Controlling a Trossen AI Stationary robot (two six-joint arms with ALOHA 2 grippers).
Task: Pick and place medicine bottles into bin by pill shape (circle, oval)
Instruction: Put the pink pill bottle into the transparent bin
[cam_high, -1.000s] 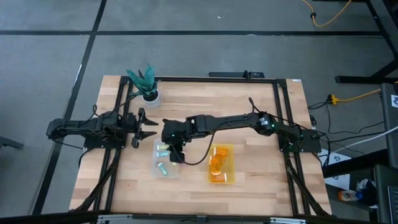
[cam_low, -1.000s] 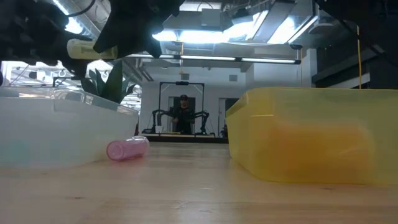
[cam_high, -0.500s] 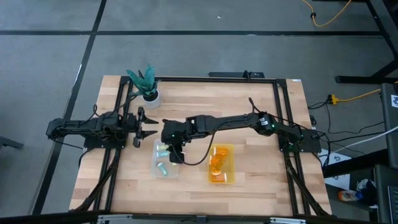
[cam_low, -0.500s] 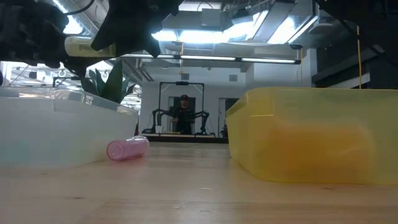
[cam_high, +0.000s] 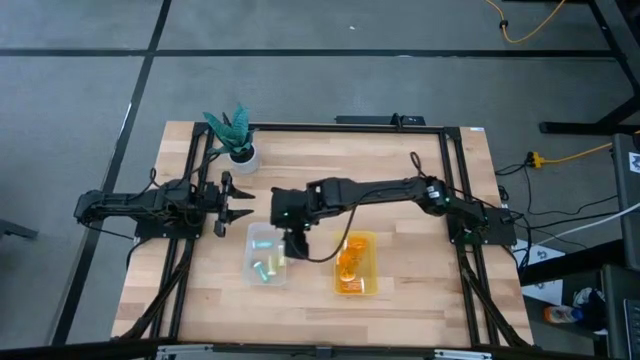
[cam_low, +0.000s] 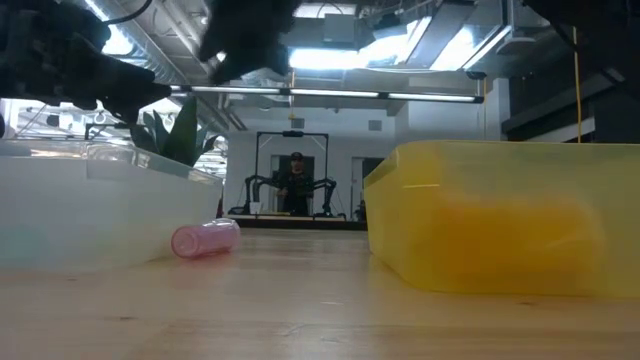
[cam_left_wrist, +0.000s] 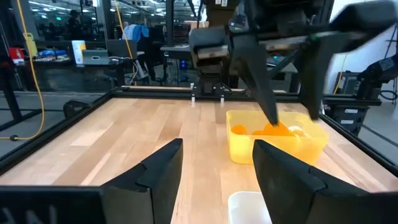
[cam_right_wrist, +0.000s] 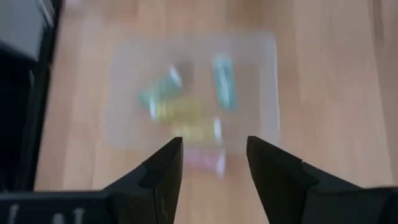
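Right tool (cam_high: 296, 243) hovering beside clear bin (cam_high: 265, 255), fingers apart and empty, left tool (cam_high: 240, 205) waiting, fingers apart, pink bottle (cam_low: 205, 239) lying on counter (cam_high: 400, 180)

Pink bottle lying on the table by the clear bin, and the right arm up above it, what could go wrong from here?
The pink bottle lies on its side outside the clear bin, touching or nearly touching its wall; a round bottle could roll if nudged, and the wall may crowd the fingers during a pick. The right gripper hangs open above that bin, so a careless descent might clip the rim. The left gripper waits nearby, open; the arms could cross paths.
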